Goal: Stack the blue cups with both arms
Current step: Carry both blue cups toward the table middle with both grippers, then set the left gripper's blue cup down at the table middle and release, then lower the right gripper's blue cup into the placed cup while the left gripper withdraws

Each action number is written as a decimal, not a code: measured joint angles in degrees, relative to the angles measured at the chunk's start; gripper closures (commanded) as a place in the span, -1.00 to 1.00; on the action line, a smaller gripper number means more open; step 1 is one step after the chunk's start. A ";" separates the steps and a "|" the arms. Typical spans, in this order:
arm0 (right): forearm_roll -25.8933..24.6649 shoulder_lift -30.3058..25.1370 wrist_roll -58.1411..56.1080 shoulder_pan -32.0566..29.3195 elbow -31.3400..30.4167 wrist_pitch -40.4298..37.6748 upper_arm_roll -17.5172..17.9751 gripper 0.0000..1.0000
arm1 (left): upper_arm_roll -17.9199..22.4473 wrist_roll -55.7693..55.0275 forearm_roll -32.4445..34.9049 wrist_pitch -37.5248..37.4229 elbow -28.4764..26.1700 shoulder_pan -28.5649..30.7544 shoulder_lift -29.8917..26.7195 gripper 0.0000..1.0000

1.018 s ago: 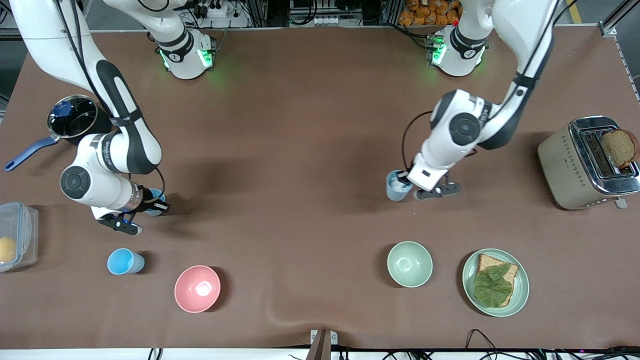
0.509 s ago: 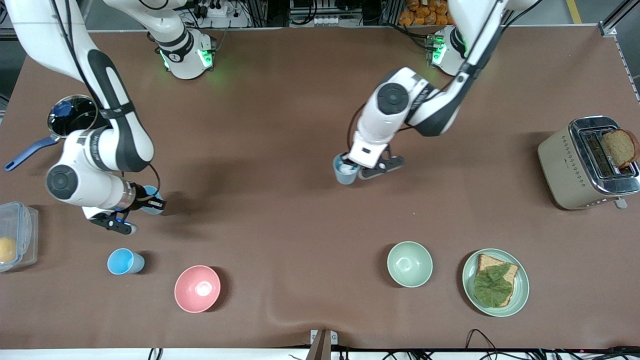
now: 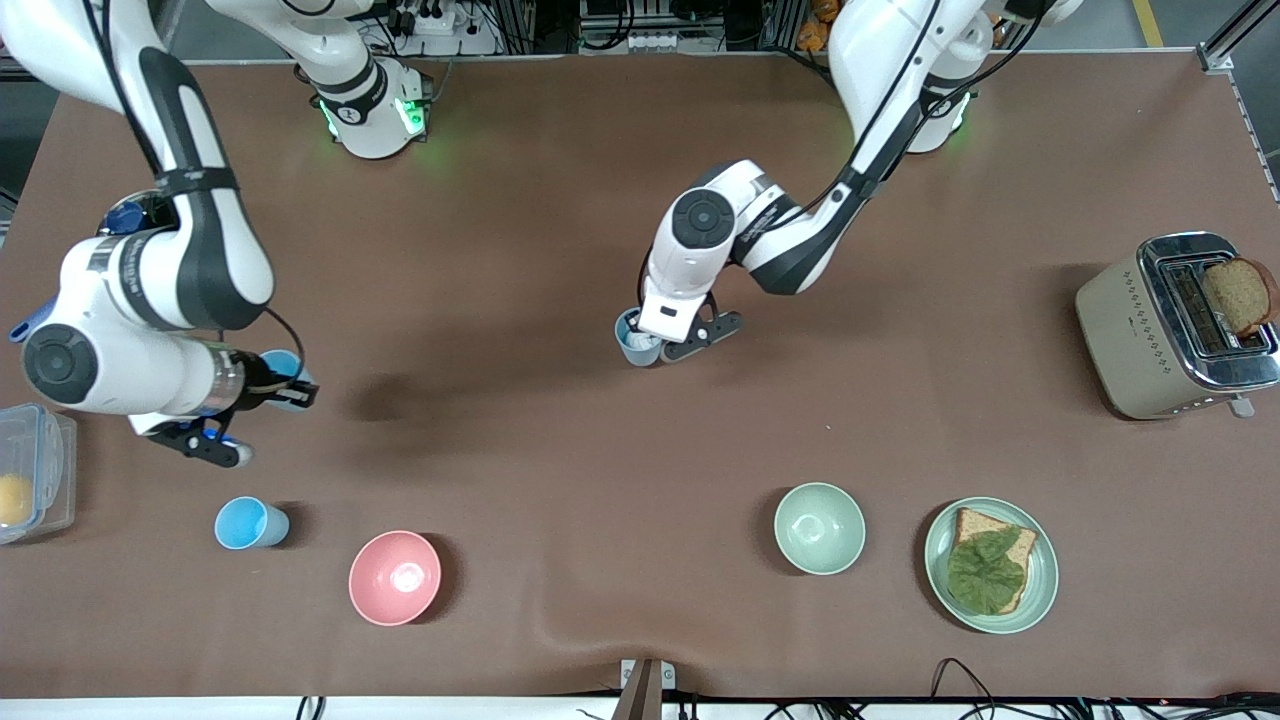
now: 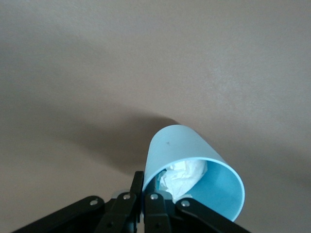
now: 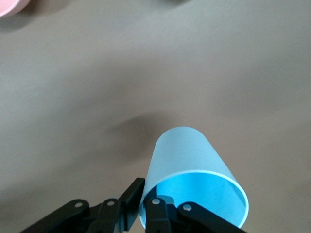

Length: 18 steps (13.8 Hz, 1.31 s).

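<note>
My left gripper [image 3: 650, 337] is shut on the rim of a blue cup [image 3: 632, 342] and holds it over the middle of the table. In the left wrist view this cup [image 4: 182, 150] has crumpled white paper inside, and the gripper [image 4: 146, 189] pinches its wall. My right gripper [image 3: 272, 388] is shut on the rim of a second blue cup [image 3: 285, 368], held above the table at the right arm's end. In the right wrist view that cup [image 5: 187, 150] is empty, with the gripper [image 5: 146, 196] on its wall. A third blue cup [image 3: 250, 523] stands on the table, nearer the front camera.
A pink bowl [image 3: 394, 577] sits beside the standing cup. A pale green bowl [image 3: 819, 527] and a plate [image 3: 1040, 580] with bread and a leaf lie toward the left arm's end. A toaster [image 3: 1130, 330], a pot [image 3: 120, 217] and a plastic box [image 3: 35, 465] stand at the table's ends.
My left arm has carried its cup from near the toaster side toward the table's middle. My right arm has drawn its cup up and toward its own end of the table.
</note>
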 measured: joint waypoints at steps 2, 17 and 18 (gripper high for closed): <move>0.91 -0.78 6.04 0.74 0.12 -0.18 3.76 1.00 | 0.07 -0.15 0.26 0.00 0.80 -0.08 0.79 -0.08; 8.78 -3.04 38.62 12.79 0.51 6.66 8.58 1.00 | 1.53 24.26 1.96 -23.29 4.18 20.24 -22.27 -1.00; 8.78 -1.76 41.26 14.17 0.99 8.06 8.57 1.00 | 1.57 28.64 1.95 -24.76 4.18 22.63 -23.59 -1.00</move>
